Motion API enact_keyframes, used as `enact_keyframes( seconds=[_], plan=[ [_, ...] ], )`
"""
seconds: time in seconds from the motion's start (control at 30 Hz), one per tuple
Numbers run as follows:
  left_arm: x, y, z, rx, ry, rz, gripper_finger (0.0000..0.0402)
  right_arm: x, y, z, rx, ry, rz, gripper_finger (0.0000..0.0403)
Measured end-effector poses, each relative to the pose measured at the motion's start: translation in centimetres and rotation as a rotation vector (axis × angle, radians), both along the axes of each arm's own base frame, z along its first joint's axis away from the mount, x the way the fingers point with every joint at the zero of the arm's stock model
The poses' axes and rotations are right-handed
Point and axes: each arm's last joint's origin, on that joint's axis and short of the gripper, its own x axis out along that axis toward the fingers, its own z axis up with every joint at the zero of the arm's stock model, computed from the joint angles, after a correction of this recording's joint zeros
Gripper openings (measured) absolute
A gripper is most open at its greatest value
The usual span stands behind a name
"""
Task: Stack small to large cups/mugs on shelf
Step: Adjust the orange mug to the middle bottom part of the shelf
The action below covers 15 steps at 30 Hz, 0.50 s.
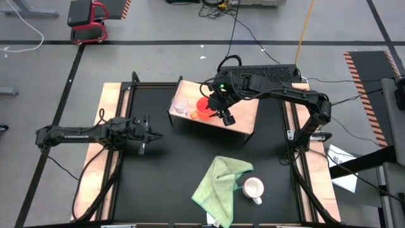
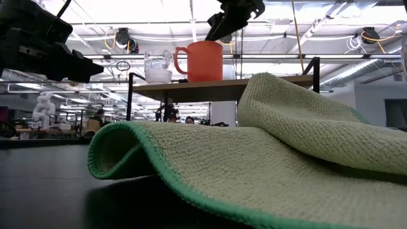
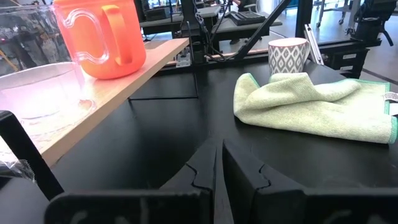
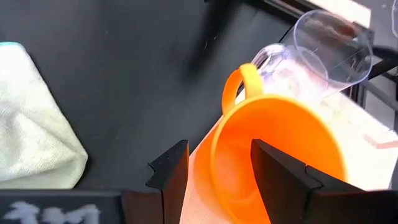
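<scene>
Right wrist view shows the right gripper point(image 4: 214, 171), jaws wide, over the orange mug point(image 4: 273, 155), stiff and smooth-walled, best gripped across its rim opposite the handle; left jaws closed.

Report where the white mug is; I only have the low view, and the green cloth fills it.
Observer: The white mug stands on the black tabletop, beside the cloth, not on the shelf.
Operator: Give me the right hand's state.
Observer: The right hand is open, over the orange mug.
Operator: Now the left hand.
Observer: The left hand is shut, over the tabletop, apart from the shelf.
</scene>
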Motion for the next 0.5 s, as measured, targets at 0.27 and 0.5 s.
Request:
enact_keyframes(
  seconds=[0.27,0.5],
  plan=[
    [0.00,0.00,0.01,0.000,-0.001,0.000,0.0031,0.10,0.45,-0.02,0.013,0.005,-0.001,0.0164],
    [0.00,0.00,0.01,-0.008,0.000,0.001,0.0031,0.16,0.71,-0.20,0.015,0.009,0.007,0.0164]
  ],
)
